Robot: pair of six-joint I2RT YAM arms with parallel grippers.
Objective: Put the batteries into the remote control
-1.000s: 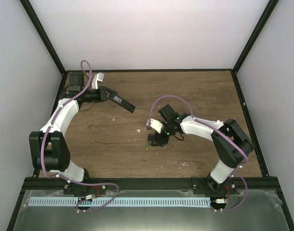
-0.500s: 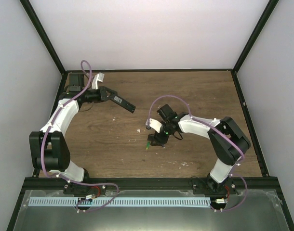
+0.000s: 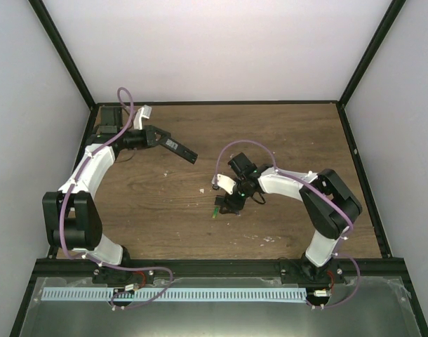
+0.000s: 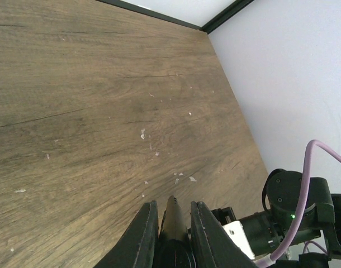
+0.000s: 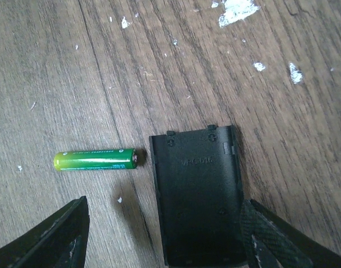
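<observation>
One green battery [image 5: 96, 159] lies on the worktop [image 5: 42, 67] left of centre, just beside the black cover [image 5: 197, 195], under the wide-apart right end effector [image 5: 164, 218]; left end effector [image 4: 173, 211] clamps the remote control [image 3: 181, 149] upper left; battery pickup looks next, needing recentring toward frame left.

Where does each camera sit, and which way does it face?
Top external: overhead behind the robot, facing down at the wooden table; both arms show.
Left wrist: looks along the left gripper clamping the slim black remote control.
Right wrist: faces down past the open right gripper.
Top and right wrist share the small green battery.
</observation>
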